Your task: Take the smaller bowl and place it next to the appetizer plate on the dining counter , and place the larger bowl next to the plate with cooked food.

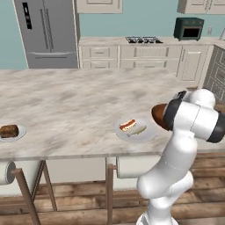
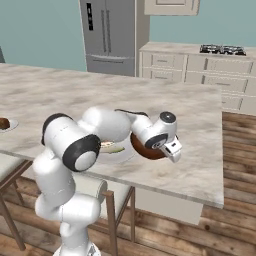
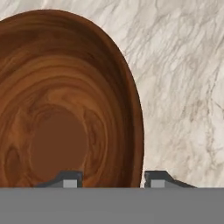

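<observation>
Two small dark fingertips (image 3: 72, 179) rise at the bottom of the hand view, and you can see them standing apart, one on each side of the rim of the larger bowl (image 3: 65, 105). One tip sits over the inside of the bowl and the other sits over the stone just outside it. You cannot tell from these pictures if the tips press on the rim or only stand beside it.

Look at the left base view. The larger bowl (image 1: 158, 115) peeks out at the middle right of the frame, mostly hidden behind the white arm. It sits on the dining counter (image 1: 79, 101), just to the right of the plate with cooked food (image 1: 134, 130). That plate holds a little red and tan hot dog piece and a pale green piece.

At the far left edge of that same frame you can see the appetizer plate (image 1: 11, 134) with its brown block on top. It is well apart from the other plate.

In the right base view, the gripper (image 2: 172, 150) is near the middle of the frame, low over the near side of the larger bowl (image 2: 145, 149). The plate with cooked food (image 2: 117, 152) lies just left of the bowl, partly behind the arm.

A grey fridge (image 1: 46, 33) stands at the upper left of the left base view, and a dark green oven box (image 1: 189, 28) sits at the upper right.
</observation>
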### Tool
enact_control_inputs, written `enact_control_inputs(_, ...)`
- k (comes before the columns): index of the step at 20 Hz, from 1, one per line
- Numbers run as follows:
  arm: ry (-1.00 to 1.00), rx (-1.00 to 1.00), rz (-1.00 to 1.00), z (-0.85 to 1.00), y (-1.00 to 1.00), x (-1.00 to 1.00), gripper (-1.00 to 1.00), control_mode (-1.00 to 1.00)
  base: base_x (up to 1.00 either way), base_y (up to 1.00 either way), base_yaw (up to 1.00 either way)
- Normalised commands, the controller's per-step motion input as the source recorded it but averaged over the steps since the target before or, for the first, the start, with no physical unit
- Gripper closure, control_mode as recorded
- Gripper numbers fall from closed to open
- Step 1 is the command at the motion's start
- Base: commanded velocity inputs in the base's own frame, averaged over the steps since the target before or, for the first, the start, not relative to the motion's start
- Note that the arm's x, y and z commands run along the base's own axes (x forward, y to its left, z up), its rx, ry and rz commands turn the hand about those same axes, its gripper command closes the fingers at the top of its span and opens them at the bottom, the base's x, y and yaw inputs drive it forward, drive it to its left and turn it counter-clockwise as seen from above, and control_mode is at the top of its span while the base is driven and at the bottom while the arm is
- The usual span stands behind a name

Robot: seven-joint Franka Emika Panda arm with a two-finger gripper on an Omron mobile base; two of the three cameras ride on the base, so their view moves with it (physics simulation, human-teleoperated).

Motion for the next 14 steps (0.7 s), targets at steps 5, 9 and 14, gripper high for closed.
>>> enact_control_inputs(5,-0.01,-0.01,0.02,0.42,0.0,-0.3,-1.0,-1.0,0.0,0.0,0.0)
enact_control_inputs(9,-0.05,-0.11,0.02,1.0,-0.07,-0.96,-1.0,-1.0,0.0,0.0,0.0)
enact_control_inputs(14,-0.08,-0.21,0.06,1.0,0.2,-0.96,-1.0,-1.0,0.0,0.0,0.0)
